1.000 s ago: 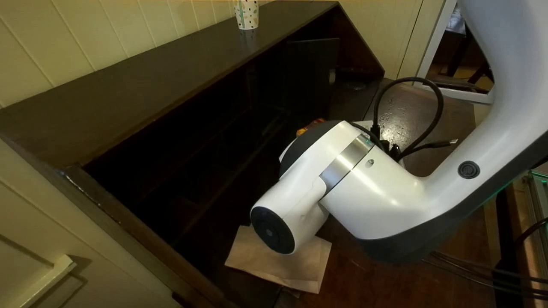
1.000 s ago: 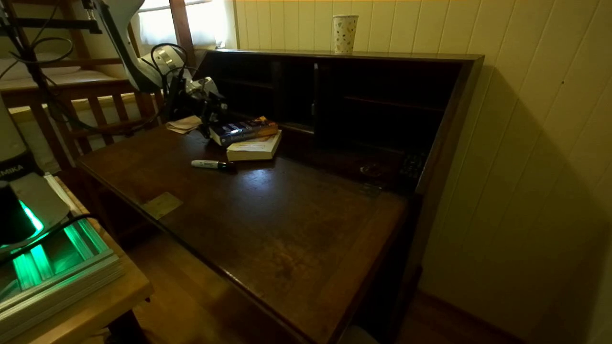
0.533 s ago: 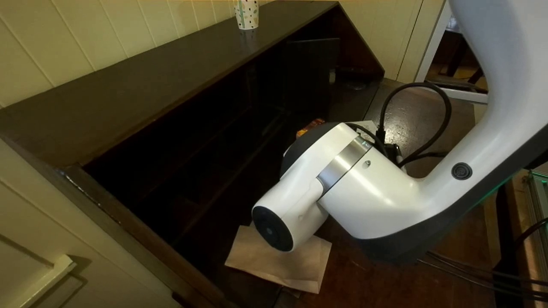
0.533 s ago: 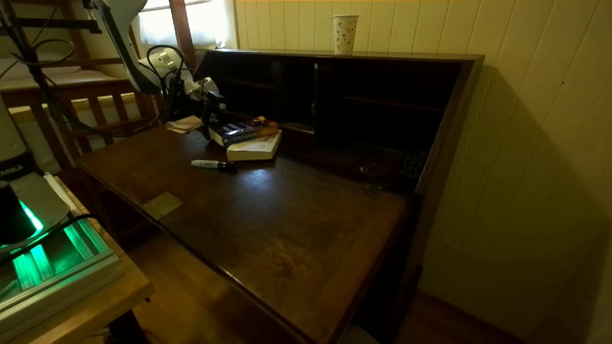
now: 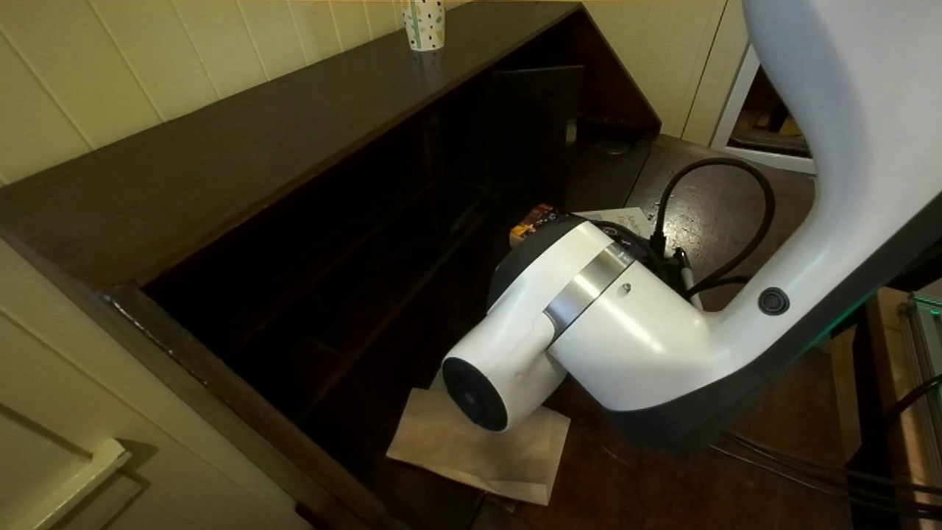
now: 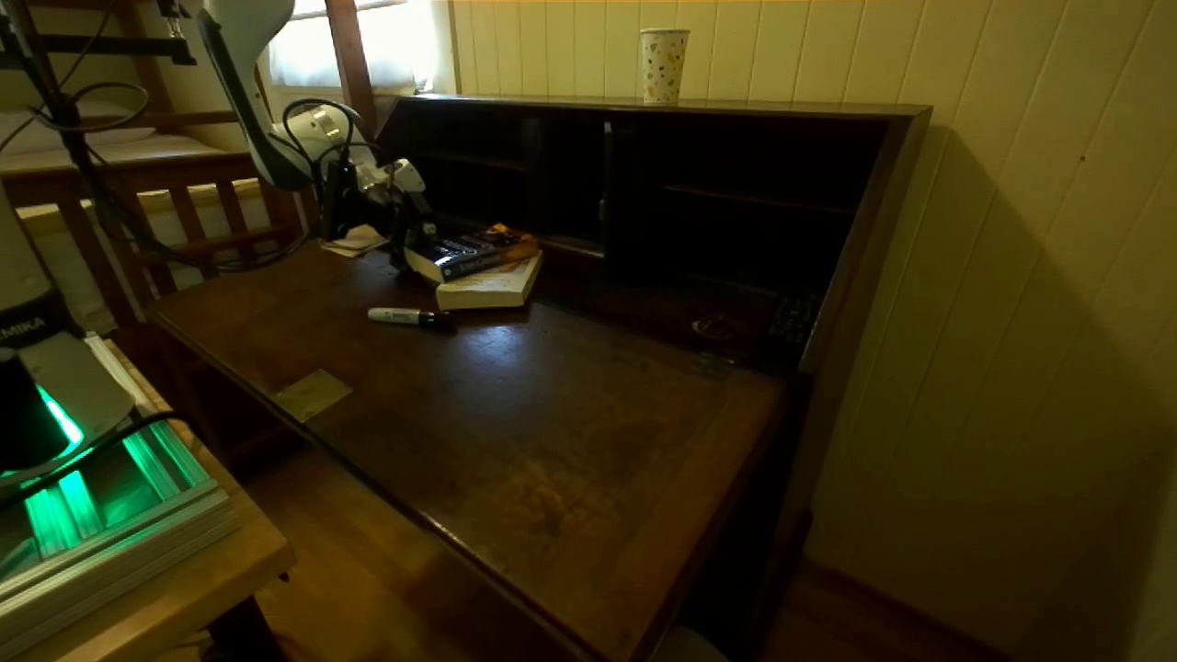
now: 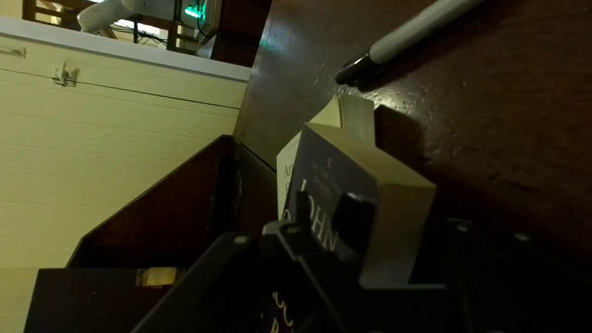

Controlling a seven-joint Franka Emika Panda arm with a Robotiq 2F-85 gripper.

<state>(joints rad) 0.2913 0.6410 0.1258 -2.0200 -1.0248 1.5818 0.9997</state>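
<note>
gripper (image 7: 393,240): jaws straddling corner of navy "JOHN" paperback (image 7: 330,173), can't tell if pinched | paperback: partly atop pale book (image 6: 487,289), tabletop (image 6: 552,441) | marker (image 6: 395,316): near books

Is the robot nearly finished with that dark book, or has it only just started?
It looks only partway. Done: the gripper is at the dark book, with one jaw over its cover. In hand: the grip; I can't tell whether both jaws press on it. Left: in an exterior view the dark book lies partly on the pale book, so lifting it clear seems not yet done.
</note>
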